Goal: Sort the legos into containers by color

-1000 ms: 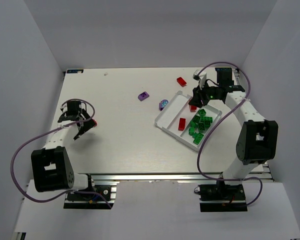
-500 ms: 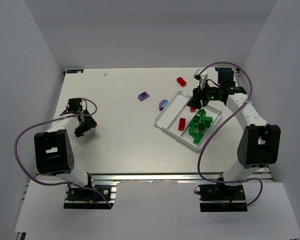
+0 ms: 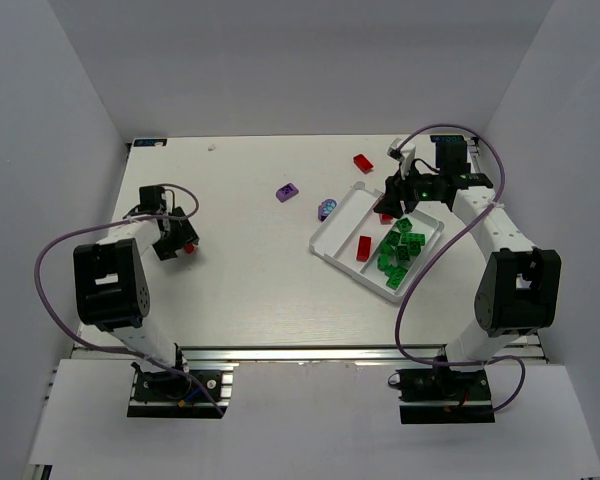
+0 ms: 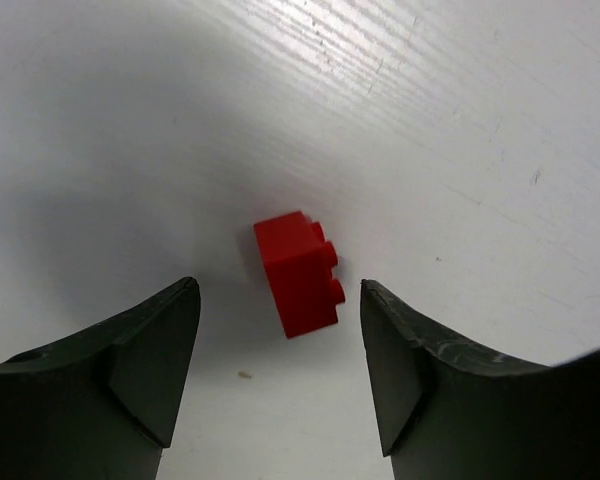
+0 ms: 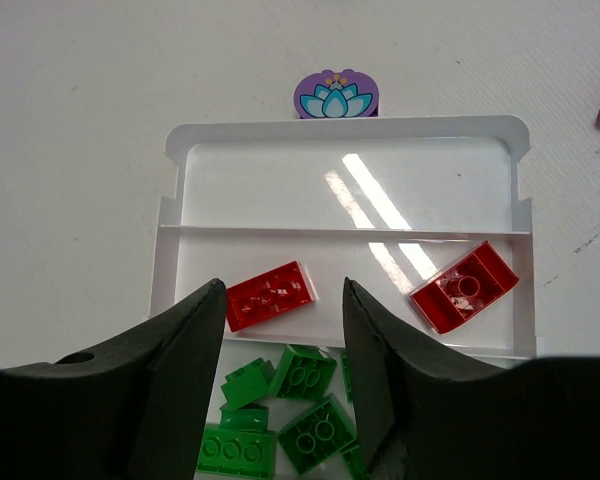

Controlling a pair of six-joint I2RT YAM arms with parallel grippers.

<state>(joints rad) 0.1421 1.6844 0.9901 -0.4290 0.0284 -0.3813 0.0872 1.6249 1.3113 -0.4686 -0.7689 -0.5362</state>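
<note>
Near, left gripper [image 4: 277, 292] jaws stood apart around a loose red brick [image 4: 300, 275] at centre of the left wrist view, not touching it. It looked light, hard and slick, so the flat sides seemed better to pinch than the studs. Farther off, right gripper [image 5: 282, 290] hung open and empty over the tray [image 5: 340, 127].

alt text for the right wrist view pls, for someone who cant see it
The open right gripper hangs over a white three-compartment tray: two red bricks in the middle compartment, green bricks in the nearest. A purple flower-printed piece sits on the table just beyond the tray's far rim.
</note>
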